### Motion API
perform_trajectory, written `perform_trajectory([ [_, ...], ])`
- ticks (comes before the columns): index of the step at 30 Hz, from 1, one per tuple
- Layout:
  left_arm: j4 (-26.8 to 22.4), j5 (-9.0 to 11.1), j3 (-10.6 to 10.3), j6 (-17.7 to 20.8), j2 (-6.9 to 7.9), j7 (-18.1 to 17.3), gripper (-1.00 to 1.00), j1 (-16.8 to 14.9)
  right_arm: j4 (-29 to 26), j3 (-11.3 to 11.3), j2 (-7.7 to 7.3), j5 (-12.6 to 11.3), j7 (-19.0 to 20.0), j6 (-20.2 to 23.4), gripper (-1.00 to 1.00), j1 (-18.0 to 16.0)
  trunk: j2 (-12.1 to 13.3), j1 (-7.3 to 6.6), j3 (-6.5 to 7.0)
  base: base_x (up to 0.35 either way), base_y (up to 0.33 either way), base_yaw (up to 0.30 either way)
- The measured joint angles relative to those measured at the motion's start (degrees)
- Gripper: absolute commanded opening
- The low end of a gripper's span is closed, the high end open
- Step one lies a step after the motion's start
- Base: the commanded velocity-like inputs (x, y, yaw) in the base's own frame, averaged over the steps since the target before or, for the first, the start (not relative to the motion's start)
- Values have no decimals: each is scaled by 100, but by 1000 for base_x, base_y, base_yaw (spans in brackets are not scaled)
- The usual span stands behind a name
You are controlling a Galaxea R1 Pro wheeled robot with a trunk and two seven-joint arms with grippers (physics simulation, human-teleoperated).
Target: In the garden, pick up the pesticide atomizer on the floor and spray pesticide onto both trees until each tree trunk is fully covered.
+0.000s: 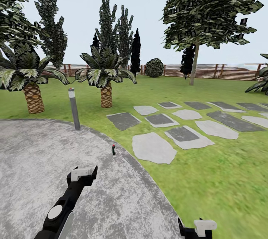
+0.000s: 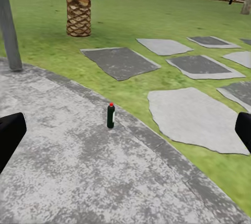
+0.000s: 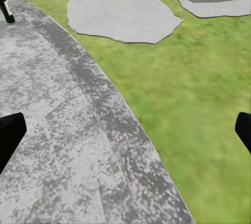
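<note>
Mottled grey stone patio, curved edge; small dark bottle with red cap upright near that rim, ahead of left gripper. Slim grey bollard post, scaly-trunked palms beyond.

Left wrist: bottle centred between widely spread black fingertips.

Right wrist: jaws wide, empty; blurry green grass, pale flat stepping slab.

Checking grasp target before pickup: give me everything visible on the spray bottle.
The spray bottle is small, dark green to near-black, with a red top and a pale mark on its side. It stands upright on the grey stone patio, near its curved edge, not on the grass. Nothing touches it; it is ahead of the left arm's fingers, which are spread wide apart. Trigger detail is too small to tell.
</note>
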Motion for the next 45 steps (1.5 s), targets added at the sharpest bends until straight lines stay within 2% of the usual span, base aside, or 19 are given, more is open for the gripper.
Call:
perform_trajectory([
  [13,0,0,-2,1,0,0,100,0,0,6,0,1,0,2,100,0,0,0,0,162,-285,264],
  [36,0,0,-6,-3,0,-4,100,0,0,31,8,10,-6,5,100,0,0,0,0,162,-285,21],
  [45,0,0,-1,-2,0,-4,100,0,0,11,9,9,-9,4,100,0,0,0,0,162,-285,230],
])
